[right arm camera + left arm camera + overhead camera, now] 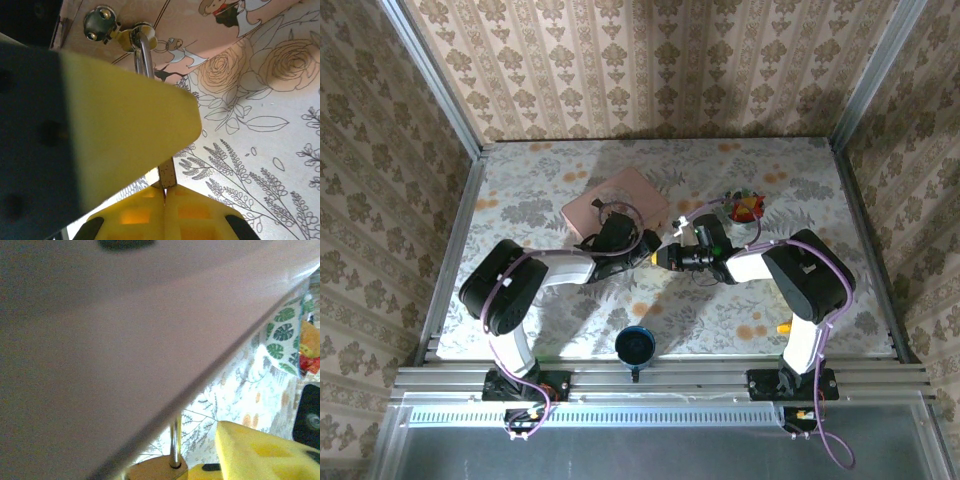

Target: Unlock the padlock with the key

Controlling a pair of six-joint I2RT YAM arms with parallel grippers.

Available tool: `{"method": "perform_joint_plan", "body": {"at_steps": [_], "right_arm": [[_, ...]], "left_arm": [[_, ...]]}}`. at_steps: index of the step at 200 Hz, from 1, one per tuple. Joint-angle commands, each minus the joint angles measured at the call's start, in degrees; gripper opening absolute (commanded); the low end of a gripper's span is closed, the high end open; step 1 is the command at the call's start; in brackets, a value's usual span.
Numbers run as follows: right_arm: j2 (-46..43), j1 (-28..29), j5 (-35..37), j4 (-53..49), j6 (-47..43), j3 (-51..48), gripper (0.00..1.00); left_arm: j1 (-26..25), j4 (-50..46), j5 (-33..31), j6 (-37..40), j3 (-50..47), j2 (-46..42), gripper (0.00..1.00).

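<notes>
Padlock [142,52] hangs by its shackle from clasp on pink box [632,195]. My R gripper [166,189] is pinched tight on thin brass piece [167,172]. L gripper [617,236] sits at box edge; its jaws are about half open.

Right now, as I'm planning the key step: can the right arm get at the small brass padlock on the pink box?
Probably yes: the right gripper sits beside the brass padlock by the pink box, though the left gripper crowds that spot.
</notes>
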Motion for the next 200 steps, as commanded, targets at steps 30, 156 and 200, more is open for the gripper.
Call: {"method": "perform_joint_plan", "body": {"at_steps": [30, 156, 200], "right_arm": [[1.2, 0.1, -2.3, 8.4, 4.8, 0.4, 0.01], [2.8, -1.2, -4.5, 15.1, 11.6, 0.0, 0.05], [3.1, -1.2, -4.3, 15.5, 11.9, -0.1, 0.05]], "left_arm": [[-1.0, 10.0, -4.4, 2.8, -4.9, -2.3, 0.59], [-1.9, 26.1, -11.7, 2.5, -13.3, -2.2, 0.48], [-2.7, 22.5, -14.1, 3.7, -13.7, -4.7, 0.5]]}}
